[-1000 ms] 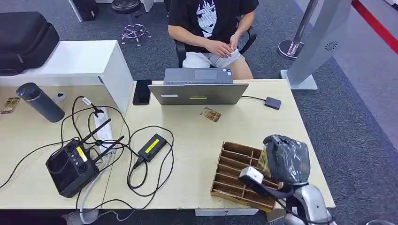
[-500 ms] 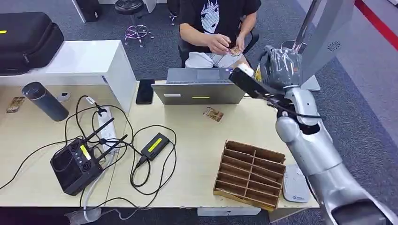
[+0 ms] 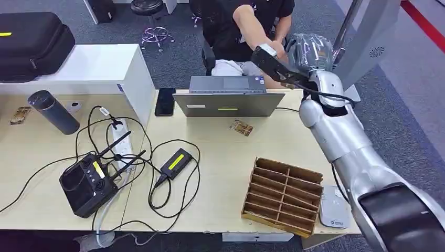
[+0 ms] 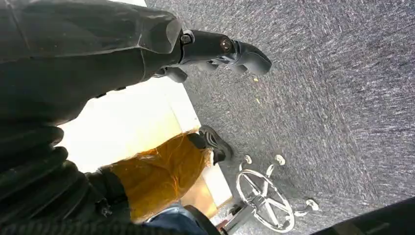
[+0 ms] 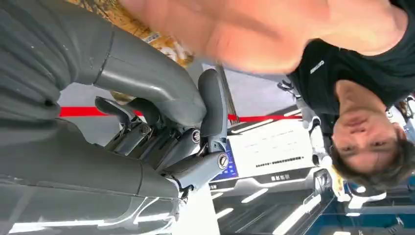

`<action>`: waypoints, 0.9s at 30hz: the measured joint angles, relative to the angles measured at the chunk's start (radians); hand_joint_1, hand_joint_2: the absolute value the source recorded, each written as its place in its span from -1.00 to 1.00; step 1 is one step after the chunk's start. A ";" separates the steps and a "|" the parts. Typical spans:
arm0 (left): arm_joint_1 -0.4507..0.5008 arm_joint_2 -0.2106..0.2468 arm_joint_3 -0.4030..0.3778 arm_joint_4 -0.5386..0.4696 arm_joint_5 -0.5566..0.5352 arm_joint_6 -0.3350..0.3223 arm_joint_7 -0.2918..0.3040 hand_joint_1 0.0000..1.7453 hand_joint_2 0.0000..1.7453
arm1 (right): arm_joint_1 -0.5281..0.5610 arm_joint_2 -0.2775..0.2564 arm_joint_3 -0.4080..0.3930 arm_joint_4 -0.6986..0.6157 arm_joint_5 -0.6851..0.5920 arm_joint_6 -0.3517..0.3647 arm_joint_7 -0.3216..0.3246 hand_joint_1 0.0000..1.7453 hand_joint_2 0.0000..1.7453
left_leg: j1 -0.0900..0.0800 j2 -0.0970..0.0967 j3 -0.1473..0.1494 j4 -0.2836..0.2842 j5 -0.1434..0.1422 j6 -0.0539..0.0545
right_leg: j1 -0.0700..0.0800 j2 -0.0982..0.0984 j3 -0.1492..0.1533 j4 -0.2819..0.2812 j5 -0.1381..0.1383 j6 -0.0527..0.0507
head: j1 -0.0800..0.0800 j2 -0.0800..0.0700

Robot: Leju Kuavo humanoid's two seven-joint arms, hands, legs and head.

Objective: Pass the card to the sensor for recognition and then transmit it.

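The right hand [image 3: 307, 50], wrapped in a clear plastic cover, is raised beyond the far edge of the worktop [image 3: 220, 152], level with the seated person [image 3: 246, 23]. In the right wrist view the thumb and fingers [image 5: 213, 105] are curled in toward one another, and a patterned yellow-brown card [image 5: 147, 32] shows just above the thumb; the grip itself is partly hidden, but the card appears pinched there. The person's hand [image 3: 273, 44] reaches out to the robot's right hand and looks to be touching or just beside it; in the right wrist view this hand is blurred across the card.

The left hand [image 4: 220, 49] hangs over the grey carpet, its dark fingers loosely bent with nothing in them.

On the worktop, a second patterned card [image 3: 241, 127] lies flat in front of the open laptop [image 3: 228, 100]. A black phone [image 3: 165, 101] lies beside the laptop. Near the front edge stands a wooden slotted rack [image 3: 282, 195], and just beside it a small pale grey device [image 3: 334, 206], taken to be the sensor. To the left lie a black controller with antennas [image 3: 86, 181], a black power brick [image 3: 176, 163] and tangled cables. A dark flask [image 3: 54, 112] lies further left.
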 joint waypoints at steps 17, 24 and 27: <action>-0.005 -0.091 -0.107 0.032 0.100 0.799 -0.006 -1.00 1.00 | 0.096 -0.009 -0.177 0.056 -0.442 -0.030 -0.165 -1.00 -1.00 | 0.018 0.010 -0.003 0.005 -0.002 0.003 | 0.016 0.002 -0.001 -0.012 0.007 0.002 | 0.011 0.000; -0.019 -0.103 -0.158 0.087 0.250 0.765 -0.012 -1.00 1.00 | 0.223 -0.103 -0.413 0.046 -0.765 0.044 -0.313 -1.00 1.00 | 0.034 0.011 -0.004 0.005 -0.003 -0.001 | 0.032 0.003 0.008 -0.021 0.010 -0.003 | 0.011 0.000; -0.023 -0.105 -0.158 0.100 0.268 0.765 -0.012 -1.00 1.00 | 0.273 -0.130 -0.502 0.037 -0.805 0.060 -0.332 -1.00 1.00 | 0.035 0.011 -0.007 0.005 -0.003 -0.001 | 0.034 0.003 0.007 -0.021 0.011 -0.005 | 0.011 0.000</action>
